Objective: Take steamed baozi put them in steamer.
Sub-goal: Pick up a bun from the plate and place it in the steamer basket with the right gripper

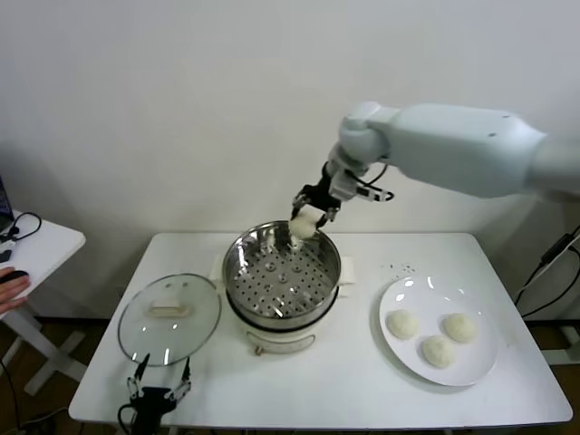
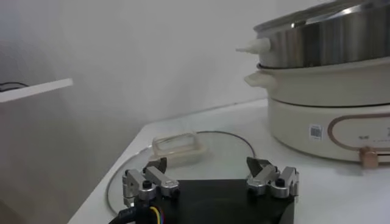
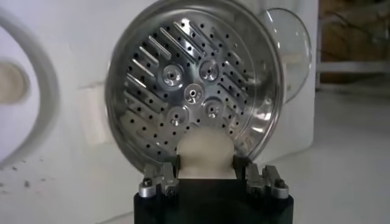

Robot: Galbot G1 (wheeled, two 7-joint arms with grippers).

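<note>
My right gripper (image 1: 308,217) is shut on one off-white baozi (image 1: 305,221) and holds it above the far rim of the steamer (image 1: 282,274). In the right wrist view that baozi (image 3: 205,152) sits pinched between the fingers, with the steamer's perforated floor (image 3: 192,91) below it and nothing lying on it. Three more baozi (image 1: 438,351) rest on the white plate (image 1: 441,326) at the right. My left gripper (image 1: 159,382) stands open and idle at the table's front left edge, beside the lid; in the left wrist view it (image 2: 210,173) holds nothing.
A round glass lid (image 1: 169,317) with a cream handle lies flat on the table left of the steamer. The steamer's cream base (image 2: 332,122) rises close to the left gripper. A small side table (image 1: 36,240) stands at the far left.
</note>
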